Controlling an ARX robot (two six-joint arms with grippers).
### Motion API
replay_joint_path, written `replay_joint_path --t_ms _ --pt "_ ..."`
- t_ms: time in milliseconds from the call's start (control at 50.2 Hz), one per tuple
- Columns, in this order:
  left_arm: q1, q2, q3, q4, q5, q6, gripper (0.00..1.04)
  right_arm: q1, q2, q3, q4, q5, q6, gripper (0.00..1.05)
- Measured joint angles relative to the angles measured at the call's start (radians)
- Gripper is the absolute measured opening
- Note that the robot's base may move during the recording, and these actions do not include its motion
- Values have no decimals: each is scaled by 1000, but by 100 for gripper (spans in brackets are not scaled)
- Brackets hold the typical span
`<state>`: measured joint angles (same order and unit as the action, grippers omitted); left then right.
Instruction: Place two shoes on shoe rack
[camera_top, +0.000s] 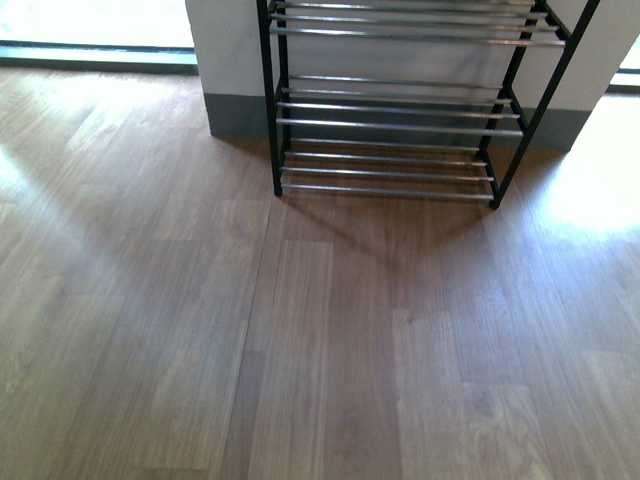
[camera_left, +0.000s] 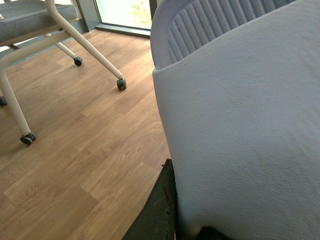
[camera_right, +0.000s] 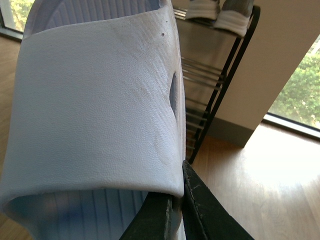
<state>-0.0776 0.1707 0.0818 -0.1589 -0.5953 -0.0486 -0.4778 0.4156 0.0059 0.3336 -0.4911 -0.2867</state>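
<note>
the shoe rack (camera_top: 390, 105), black metal side frames carrying shelves of chrome horizontal bars, stands on the brown wood-plank floor (camera_top: 300, 350) against a pale wall (camera_top: 230, 50). the three tiers showing in the front view are bare, and neither arm appears there.

the left slide (camera_left: 240, 125), a pale lavender-white open slip-on sandal with a wide, finely grained strap and a ribbed footbed, fills the left wrist view, raised off the floor. the left gripper (camera_left: 175, 200) is clamped on its strap edge; only one black finger (camera_left: 160, 210) shows clearly. a white-framed chair on castors (camera_left: 75, 35) stands beyond.

the right slide (camera_right: 100, 100), same colour and make, with scuffs and a small slit at the strap's edge, hangs just before the rack. the right gripper (camera_right: 176, 200) pinches its edge between two black fingers. on the rack's top tier rest grey sneakers with white toes (camera_right: 220, 12).
</note>
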Motion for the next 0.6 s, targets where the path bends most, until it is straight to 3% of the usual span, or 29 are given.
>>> replay_joint_path --t_ms 598 --pt "0 0 -3 0 0 2 2 0 0 0 0 -2 3 2"
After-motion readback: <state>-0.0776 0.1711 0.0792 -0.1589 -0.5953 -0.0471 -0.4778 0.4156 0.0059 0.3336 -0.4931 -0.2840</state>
